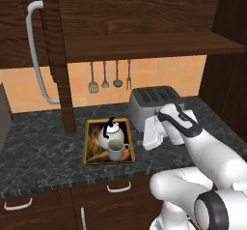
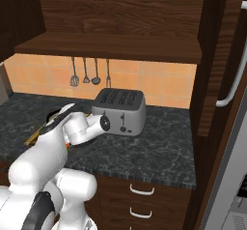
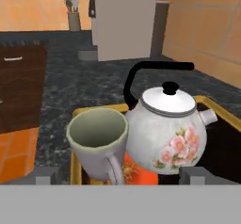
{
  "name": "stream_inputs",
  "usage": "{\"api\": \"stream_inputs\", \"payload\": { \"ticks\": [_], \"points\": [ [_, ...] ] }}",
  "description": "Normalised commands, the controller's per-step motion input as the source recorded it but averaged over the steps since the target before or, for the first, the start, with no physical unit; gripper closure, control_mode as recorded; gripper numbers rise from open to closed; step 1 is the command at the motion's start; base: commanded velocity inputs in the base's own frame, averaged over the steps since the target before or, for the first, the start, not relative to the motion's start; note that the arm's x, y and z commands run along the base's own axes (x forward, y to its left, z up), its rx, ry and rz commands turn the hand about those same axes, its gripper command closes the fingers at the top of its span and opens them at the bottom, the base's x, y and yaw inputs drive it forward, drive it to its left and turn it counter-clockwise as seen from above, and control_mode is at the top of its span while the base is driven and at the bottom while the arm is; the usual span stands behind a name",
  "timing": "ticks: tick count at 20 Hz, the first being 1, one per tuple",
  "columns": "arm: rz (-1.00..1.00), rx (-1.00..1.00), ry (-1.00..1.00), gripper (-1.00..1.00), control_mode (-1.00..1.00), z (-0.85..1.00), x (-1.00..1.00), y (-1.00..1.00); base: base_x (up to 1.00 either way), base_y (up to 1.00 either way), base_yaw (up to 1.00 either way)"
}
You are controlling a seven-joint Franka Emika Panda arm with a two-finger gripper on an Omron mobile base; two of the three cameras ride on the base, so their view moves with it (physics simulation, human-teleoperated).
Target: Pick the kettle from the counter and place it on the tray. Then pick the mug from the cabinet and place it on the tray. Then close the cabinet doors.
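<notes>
The brass-rimmed tray (image 1: 89, 147) lies on the dark marble counter (image 1: 43, 151), left of the toaster. On it stand the white floral kettle (image 1: 109, 133) with its black handle and, in front of it, the off-white mug (image 1: 116, 150). Close up, the mug (image 3: 96, 143) stands left of the kettle (image 3: 167, 133), almost touching it, both upright inside the tray's rim (image 3: 214, 106). My gripper (image 1: 146, 138) hovers just right of the tray, open, its fingertips (image 3: 44, 173) spread wide with nothing held. The cabinet shelf (image 1: 144, 45) is bare, and a cabinet door (image 1: 58, 55) stands open.
A grey toaster (image 1: 152, 103) sits right behind my hand. Utensils (image 1: 105, 77) hang on the orange tiled wall. The other cabinet door's handle (image 2: 231, 79) shows at the right. Drawers (image 1: 118, 188) run under the counter. A pale boxy appliance (image 3: 124, 25) stands far along the counter.
</notes>
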Motion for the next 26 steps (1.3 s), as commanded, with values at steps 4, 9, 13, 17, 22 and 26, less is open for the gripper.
{"api": "stream_inputs", "payload": {
  "ticks": [4,9,13,17,22,26],
  "points": [
    [-0.20,0.00,0.12,-1.00,-1.00,0.12,-0.01,-0.06,0.00,0.00,0.00],
    [-0.28,0.01,0.18,-1.00,-1.00,0.00,0.01,-0.08,0.00,0.00,0.00],
    [-0.53,0.00,0.36,-1.00,-1.00,0.09,-0.07,-0.40,0.00,0.00,0.00],
    [-0.46,0.00,0.31,-1.00,-1.00,0.13,-0.04,-0.62,0.00,0.00,0.00],
    [-0.41,0.00,0.26,-1.00,-1.00,0.14,-0.01,-0.63,0.00,0.00,0.00],
    [-0.38,-0.01,0.22,1.00,-1.00,0.26,-0.05,-0.31,0.00,0.00,0.00]
  ]
}}
